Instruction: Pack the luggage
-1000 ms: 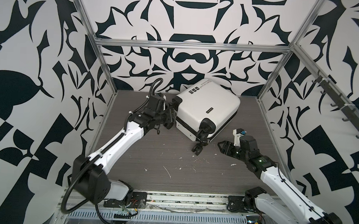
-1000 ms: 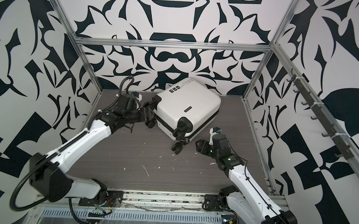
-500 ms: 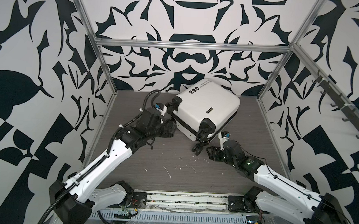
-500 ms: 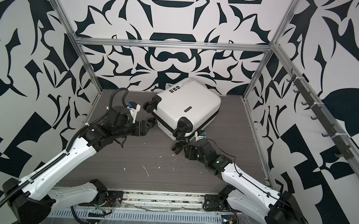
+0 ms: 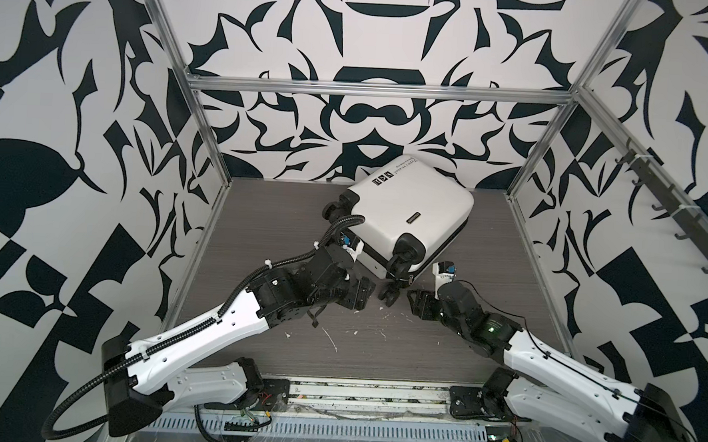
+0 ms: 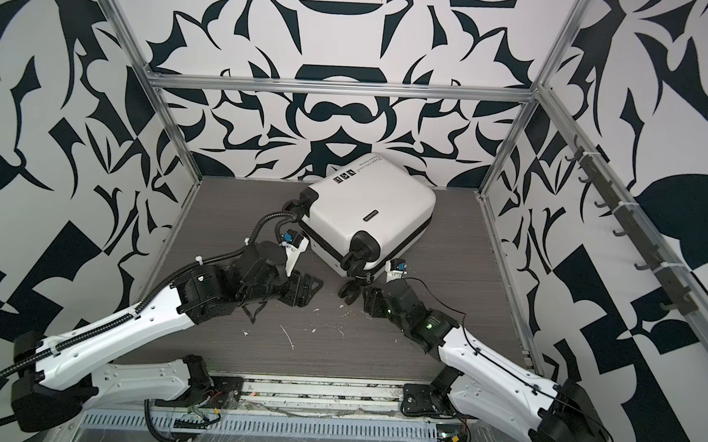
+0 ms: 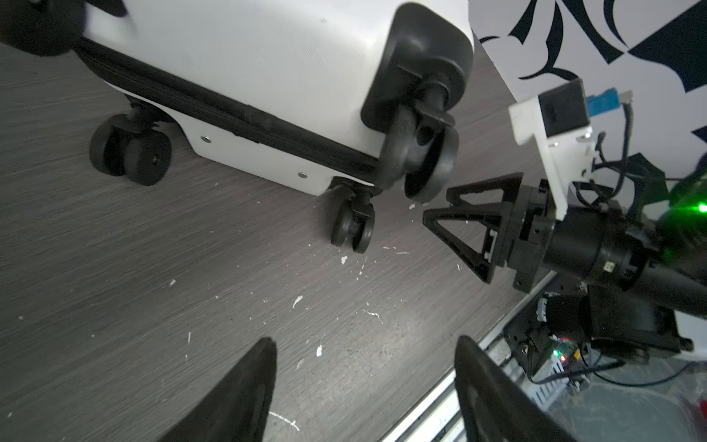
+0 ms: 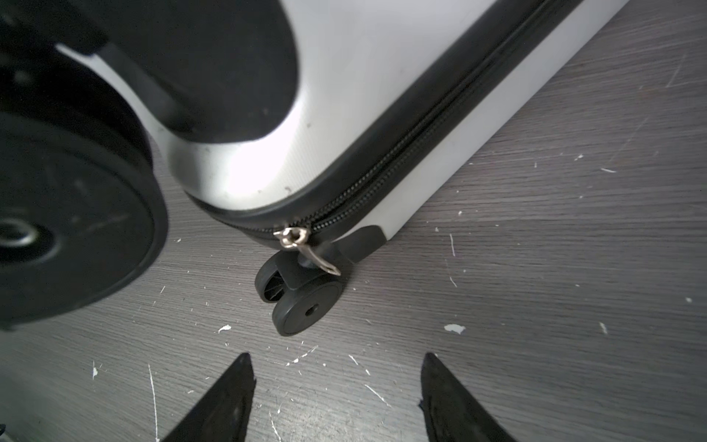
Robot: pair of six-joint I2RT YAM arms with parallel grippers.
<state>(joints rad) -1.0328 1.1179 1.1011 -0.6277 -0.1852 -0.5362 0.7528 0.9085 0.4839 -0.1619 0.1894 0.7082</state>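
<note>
Black-fingered, the right gripper (image 8: 336,356) stands with jaws apart and empty, just short of the metal zipper pull (image 8: 306,248) above a spinner wheel (image 8: 302,302). The left gripper (image 7: 367,340) gapes empty too. Probably unzipping is next: pinch the tab squarely, draw along the seam. The closed white luggage (image 5: 411,204) lies flat at the back of the table (image 5: 260,233), wheels facing the robot, long axis diagonal.

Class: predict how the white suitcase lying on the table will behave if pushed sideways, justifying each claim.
The luggage lies flat on its broad side, so it would probably slide or pivot, not tip. Its wheels stick out sideways, so they likely roll little. The smooth hard shell looks rigid and probably slippery.
</note>
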